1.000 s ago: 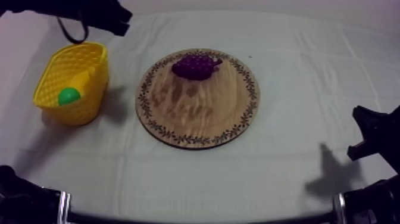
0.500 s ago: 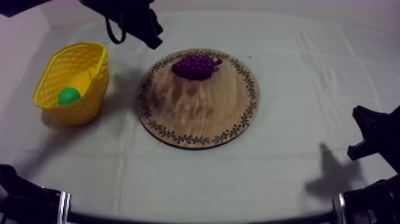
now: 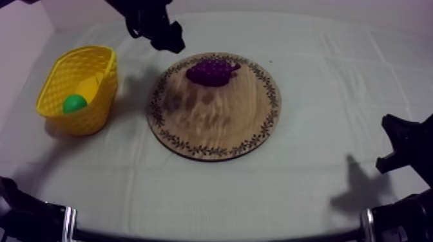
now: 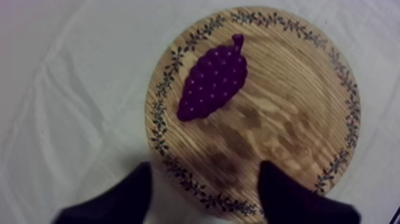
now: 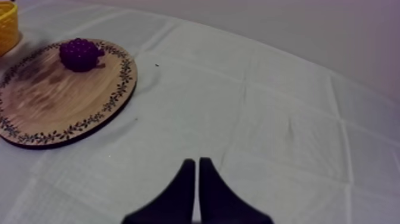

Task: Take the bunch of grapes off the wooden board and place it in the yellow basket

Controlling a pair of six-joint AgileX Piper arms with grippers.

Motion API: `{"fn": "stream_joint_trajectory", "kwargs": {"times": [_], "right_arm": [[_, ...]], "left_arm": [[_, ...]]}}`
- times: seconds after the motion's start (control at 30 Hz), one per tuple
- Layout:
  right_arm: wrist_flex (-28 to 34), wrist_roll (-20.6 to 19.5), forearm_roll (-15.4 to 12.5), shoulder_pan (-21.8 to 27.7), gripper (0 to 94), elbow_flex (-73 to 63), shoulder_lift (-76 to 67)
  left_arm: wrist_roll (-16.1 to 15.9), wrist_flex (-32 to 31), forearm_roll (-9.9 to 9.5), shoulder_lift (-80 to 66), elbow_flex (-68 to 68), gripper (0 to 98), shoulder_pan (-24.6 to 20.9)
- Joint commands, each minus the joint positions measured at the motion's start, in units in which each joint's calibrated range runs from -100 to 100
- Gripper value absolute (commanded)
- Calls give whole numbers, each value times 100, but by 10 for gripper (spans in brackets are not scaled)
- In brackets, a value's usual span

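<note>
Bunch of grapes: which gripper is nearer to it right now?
Left. The left gripper hovers by the wooden board's rim just beside the bunch of grapes, fingers open; the right gripper hovers above the table's right side, well away, fingers shut.

wooden board [image 3: 212,122]: one is counted, round, with a patterned rim.
bunch of grapes [image 3: 210,71]: one is counted, lying on the wooden board.
yellow basket [image 3: 106,58]: one is counted, beside the wooden board and apart from it.
fruit in the yellow basket: two are counted, one green fruit [image 3: 74,103] and one yellow fruit [image 3: 90,85].
grippers: two are counted, the left gripper [image 4: 205,179] at the wooden board's rim, the right gripper [image 5: 197,164] well apart from the wooden board.
black fingers: two are counted on each gripper.
</note>
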Motion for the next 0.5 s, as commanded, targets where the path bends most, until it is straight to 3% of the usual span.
{"fn": "stream_joint_trajectory", "kwargs": {"times": [0.0,0.27,0.47], "right_arm": [[0,-1,1,-2,4,-3,-1],[0,-1,1,-2,4,-3,-1],[0,-1,1,-2,4,-3,-1]], "left_arm": [[-130,324,29,46,-150,911,-7],[-373,477,167,322,-247,965,-1],[-482,19,187,713,-112,964,67]]}}
